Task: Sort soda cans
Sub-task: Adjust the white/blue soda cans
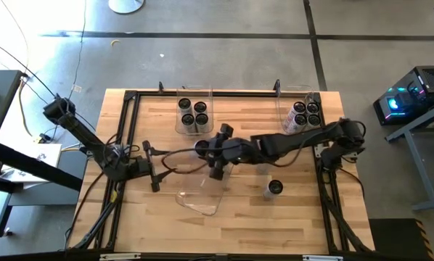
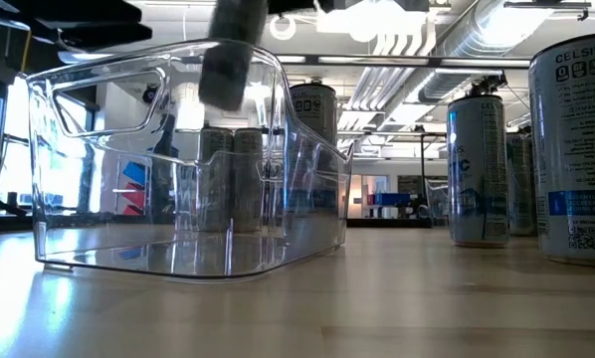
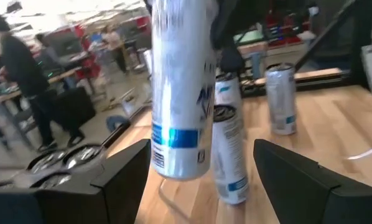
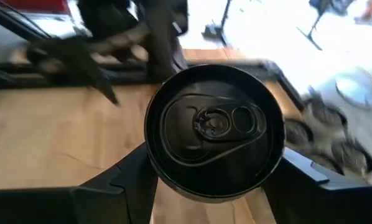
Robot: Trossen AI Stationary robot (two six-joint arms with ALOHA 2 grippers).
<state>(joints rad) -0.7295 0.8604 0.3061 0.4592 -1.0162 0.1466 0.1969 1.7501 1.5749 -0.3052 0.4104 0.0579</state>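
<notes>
– Aluminium, thin-walled, we reckon: the lone can (image 1: pixel 275 188) standing near the front edge, just beside the empty clear bin (image 1: pixel 199 199), should be stiff along its length but dent under a hard squeeze. Full or empty, we can't tell.
– So where would we take it?
– Around the mid-body, fingers on opposite sides; the smooth printed skin looks slippery, so we'd keep it upright.
– That's how the right gripper (image 1: pixel 215 154) has its can (image 4: pixel 214 127)?
– Yes, closed on the sides just below the rim, holding it clear of the table at mid-table. The left gripper (image 1: pixel 152 167) waits beside it, fingers spread, holding nothing.
– And its looks?
– Slim, silver-white, a blue band low down, a dark top with a pull tab.
– Farther back?
– 2 clear bins at the far edge: the left bin (image 1: pixel 181 127) shows 4 dark tops, the right bin (image 1: pixel 284 123) a similar cluster.
</notes>
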